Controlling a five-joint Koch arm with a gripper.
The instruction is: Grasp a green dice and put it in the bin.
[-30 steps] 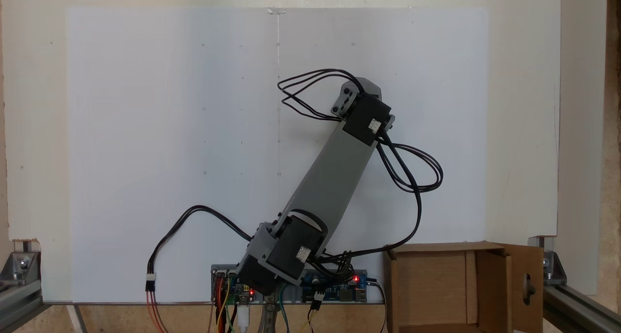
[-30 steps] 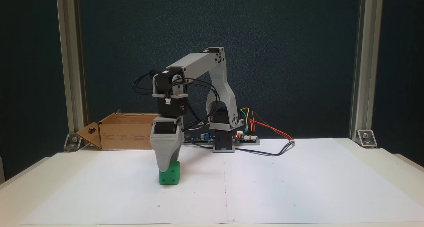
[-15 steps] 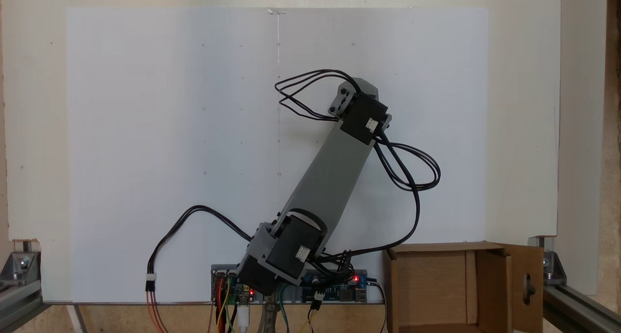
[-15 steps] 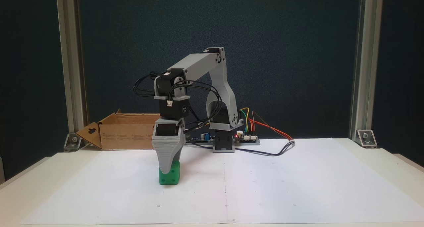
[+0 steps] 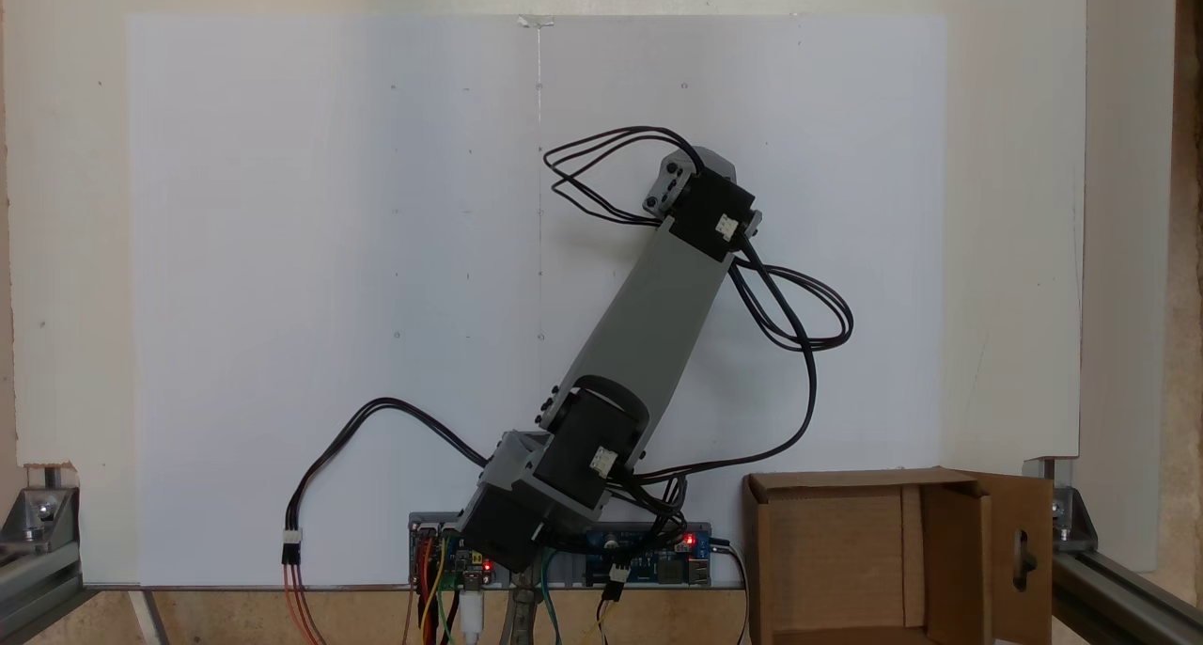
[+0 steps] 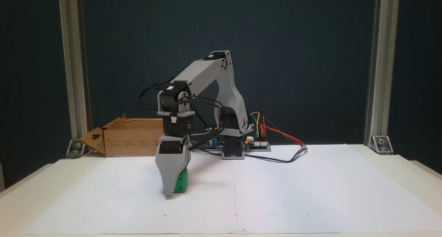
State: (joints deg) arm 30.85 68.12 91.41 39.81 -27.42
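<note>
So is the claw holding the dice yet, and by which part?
Cannot tell. The claw has dropped around the green dice, its tip at paper level, covering the dice's left side. The dice rests on the paper; only one jaw shows, so closure is unclear.

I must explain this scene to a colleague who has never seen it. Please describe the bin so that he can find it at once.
Start at the arm's base at the back edge of the white paper. In this fixed view, left of the base and behind the claw, stands the bin, an open brown cardboard box. Its outer flap has a cut-out handle hole, and nothing else there is cardboard.
</note>
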